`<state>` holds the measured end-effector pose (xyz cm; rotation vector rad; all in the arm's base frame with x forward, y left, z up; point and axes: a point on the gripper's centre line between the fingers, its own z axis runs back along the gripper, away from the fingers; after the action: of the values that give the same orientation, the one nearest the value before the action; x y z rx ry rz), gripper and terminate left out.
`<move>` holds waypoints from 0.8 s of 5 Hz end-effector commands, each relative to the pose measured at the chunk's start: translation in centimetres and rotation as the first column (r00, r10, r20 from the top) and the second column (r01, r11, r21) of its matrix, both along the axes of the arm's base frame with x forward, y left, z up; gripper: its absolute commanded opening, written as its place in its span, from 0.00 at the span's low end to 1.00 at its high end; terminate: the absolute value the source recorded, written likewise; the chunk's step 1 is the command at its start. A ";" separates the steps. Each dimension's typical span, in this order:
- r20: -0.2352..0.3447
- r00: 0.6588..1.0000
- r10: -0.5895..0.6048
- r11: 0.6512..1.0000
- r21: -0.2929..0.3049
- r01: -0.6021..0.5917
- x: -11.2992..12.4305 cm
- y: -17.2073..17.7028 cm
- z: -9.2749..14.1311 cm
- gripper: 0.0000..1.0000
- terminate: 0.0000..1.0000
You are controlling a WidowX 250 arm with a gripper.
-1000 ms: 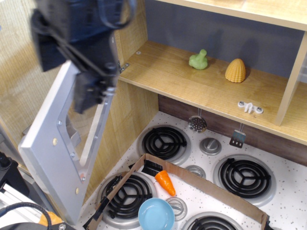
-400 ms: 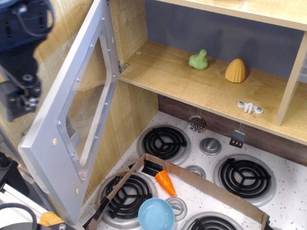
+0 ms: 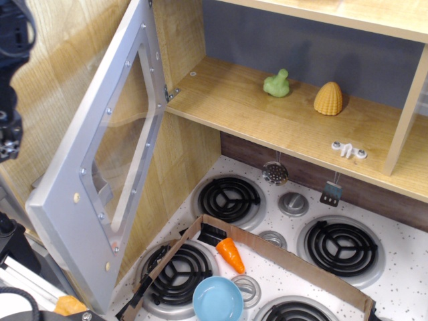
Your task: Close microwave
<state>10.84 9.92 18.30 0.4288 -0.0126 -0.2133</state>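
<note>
The microwave is a wooden compartment (image 3: 227, 100) with a large silver-grey door (image 3: 70, 200) that has a clear window (image 3: 124, 127). The door stands wide open, swung out to the left and hinged at the compartment's left wall. Part of its grey handle (image 3: 102, 194) shows through the window. My gripper (image 3: 7, 130) is a dark shape at the far left edge, left of the door and apart from it. It is mostly cut off by the frame, so its fingers do not show.
A green toy (image 3: 277, 83) and a yellow corn toy (image 3: 328, 98) sit inside the compartment, with a small white piece (image 3: 348, 150) near its front edge. Below is a stovetop (image 3: 401, 267) with a cardboard box (image 3: 294, 257), an orange carrot (image 3: 231, 254) and a blue bowl (image 3: 218, 299).
My arm has moved from in front of the door's upper part leftward to the frame's left edge. The door has stayed open in the same place.
</note>
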 end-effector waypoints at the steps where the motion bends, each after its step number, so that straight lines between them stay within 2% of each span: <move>1: 0.044 0.999 -0.015 0.999 -0.046 0.017 1.3 0.9 -2.2 1.00 0.00; 2: 0.094 0.995 -0.024 0.991 -0.126 0.036 2.9 0.1 -3.6 1.00 0.00; 3: 0.133 0.991 -0.028 0.987 -0.151 0.048 4.7 -1.0 -4.2 1.00 0.00; 4: 0.211 0.977 -0.043 0.976 -0.200 0.086 6.6 -2.9 -4.6 1.00 0.00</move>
<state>17.25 7.15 12.53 0.2202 -0.2352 -0.2376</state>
